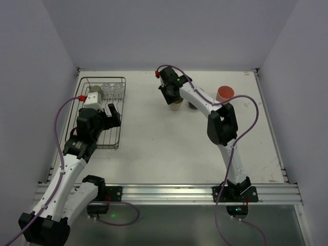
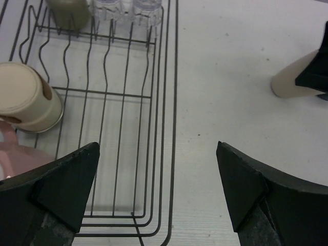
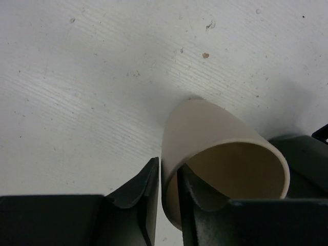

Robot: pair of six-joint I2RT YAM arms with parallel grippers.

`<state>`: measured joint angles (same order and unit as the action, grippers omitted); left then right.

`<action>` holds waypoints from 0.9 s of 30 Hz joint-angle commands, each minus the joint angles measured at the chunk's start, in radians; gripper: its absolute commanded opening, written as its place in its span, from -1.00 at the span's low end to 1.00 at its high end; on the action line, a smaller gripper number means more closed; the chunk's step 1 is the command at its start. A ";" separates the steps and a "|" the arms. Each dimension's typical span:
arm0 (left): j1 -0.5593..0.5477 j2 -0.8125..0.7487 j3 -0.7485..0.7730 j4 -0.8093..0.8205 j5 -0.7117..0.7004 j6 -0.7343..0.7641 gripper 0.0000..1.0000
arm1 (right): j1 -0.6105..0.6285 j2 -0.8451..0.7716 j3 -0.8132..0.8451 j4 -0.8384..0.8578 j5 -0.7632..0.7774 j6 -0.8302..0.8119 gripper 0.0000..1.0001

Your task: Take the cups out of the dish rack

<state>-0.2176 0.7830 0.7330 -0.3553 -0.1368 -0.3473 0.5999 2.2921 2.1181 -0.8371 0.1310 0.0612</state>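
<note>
The dark wire dish rack [image 1: 115,134] stands at the left and also shows in the left wrist view [image 2: 169,128]. In it are a cream cup upside down, a pale pink mug [image 2: 18,148], clear glasses [image 2: 128,7] and a grey cup [image 2: 69,10]. My left gripper [image 2: 159,169] is open and empty over the rack's right rim [image 1: 110,115]. My right gripper [image 3: 168,179] is shut on the wall of a beige tumbler [image 3: 215,133], one finger inside and one outside, at the table's far middle [image 1: 177,106]. A salmon-pink tumbler [image 1: 224,94] stands on the table to the right.
A dark object [image 3: 302,154], probably the black mug, sits right beside the beige tumbler, partly hidden behind my right arm [image 1: 193,106]. White walls close the table on three sides. The beige tumbler also shows in the left wrist view [image 2: 289,82].
</note>
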 commanded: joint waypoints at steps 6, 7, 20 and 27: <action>0.003 0.018 0.035 -0.050 -0.256 -0.076 1.00 | -0.006 -0.048 -0.026 0.039 -0.048 -0.034 -0.34; 0.004 0.018 0.037 -0.065 -0.276 -0.085 1.00 | -0.006 -0.059 -0.035 0.050 -0.056 -0.025 -0.31; 0.167 0.047 0.092 -0.231 -0.437 -0.205 1.00 | 0.000 -0.428 -0.340 0.292 -0.238 0.034 0.78; 0.218 0.061 0.040 -0.238 -0.511 -0.200 1.00 | 0.000 -0.528 -0.420 0.337 -0.275 0.042 0.82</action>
<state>-0.0151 0.8307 0.7872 -0.5903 -0.5800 -0.5163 0.5995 1.7912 1.7256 -0.5476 -0.0971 0.0898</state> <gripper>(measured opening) 0.997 0.906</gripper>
